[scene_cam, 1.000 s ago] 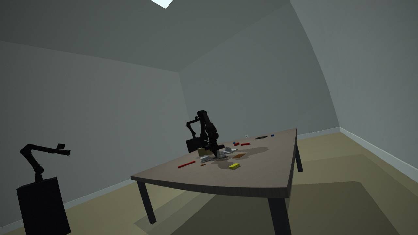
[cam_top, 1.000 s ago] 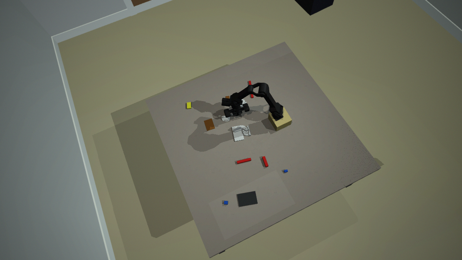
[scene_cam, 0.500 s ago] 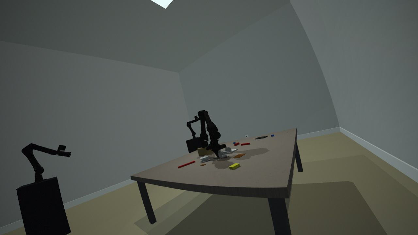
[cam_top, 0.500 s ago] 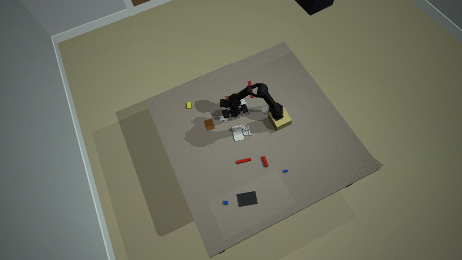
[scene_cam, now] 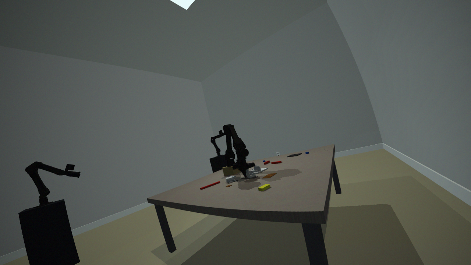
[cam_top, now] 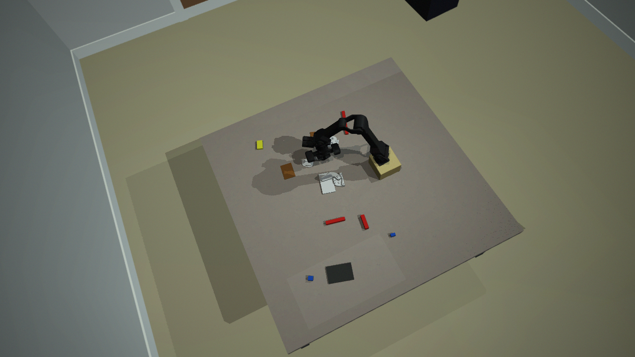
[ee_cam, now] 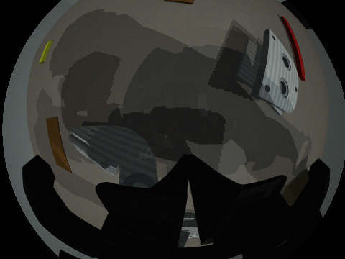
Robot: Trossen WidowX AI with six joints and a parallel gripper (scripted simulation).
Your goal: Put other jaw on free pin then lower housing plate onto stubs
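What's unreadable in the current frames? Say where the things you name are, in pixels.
- Free pin: top view, too small to pick out on the white base (cam_top: 327,187).
- Loose jaw (cam_top: 307,163) (ee_cam: 118,147): wrist view, black fingers cover its near end.
- Small orange block (cam_top: 312,134) (scene_cam: 229,186) (ee_cam: 180,1): wrist view, cut by upper edge.

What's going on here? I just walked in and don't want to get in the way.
A black arm is working at a table on a gear-jaw assembly. Its pincer is down among the white parts, fingertips closed or nearly so; I can't tell whether it grips anything. The loose jaw shows by the fingers in the wrist view, and the housing plate, with its two round holes, is off to the side. The plate isn't closed over the assembly, so the job looks unfinished.
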